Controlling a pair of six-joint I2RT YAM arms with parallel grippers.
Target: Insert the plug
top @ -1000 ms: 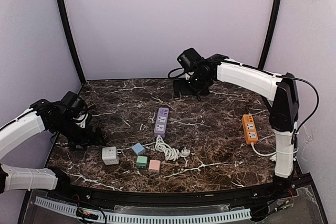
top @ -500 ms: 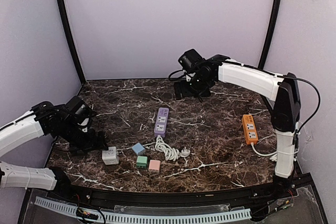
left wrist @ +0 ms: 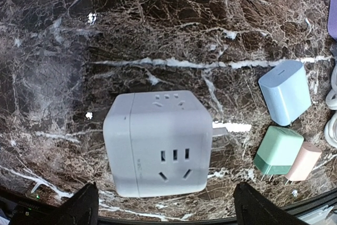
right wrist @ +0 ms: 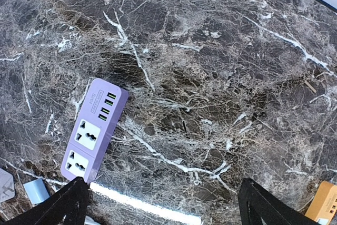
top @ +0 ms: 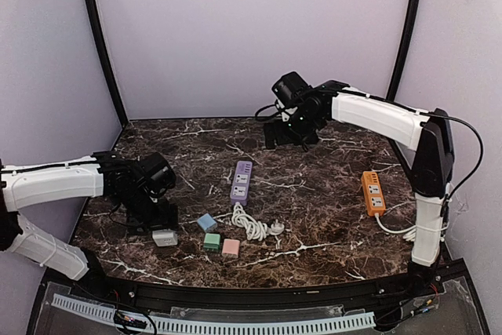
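The white cube-shaped plastic adapter plug (left wrist: 158,143) lies on the dark veined marble table (left wrist: 158,25) near the front left edge, with one socket face turned up. What looks like a metal pin sticks out from its right side, though the wrist view shows too little of it to be sure. I judge it to be light, rigid and smooth-skinned, so it could slip or twist under a shallow pinch. The sounder hold is across two flat opposite faces, low on the body and clear of the pin side.

The left gripper (left wrist: 166,193) hangs directly above the cube. Its fingers (left wrist: 87,206) are spread wider than the block, one showing past each lower corner, and neither touches it.

Just beside the cube on the right lie a pale blue rounded charger block (left wrist: 284,92), a mint green charger block (left wrist: 277,150) and a pink charger block (left wrist: 304,163). They are close enough for a descending finger to nudge.

The purple plastic power strip (top: 241,180), the likely receptacle, sits well apart toward mid-table.

The right gripper (right wrist: 166,198) hovers high over bare table, to the right of and behind the strip, jaws wide and holding nothing.
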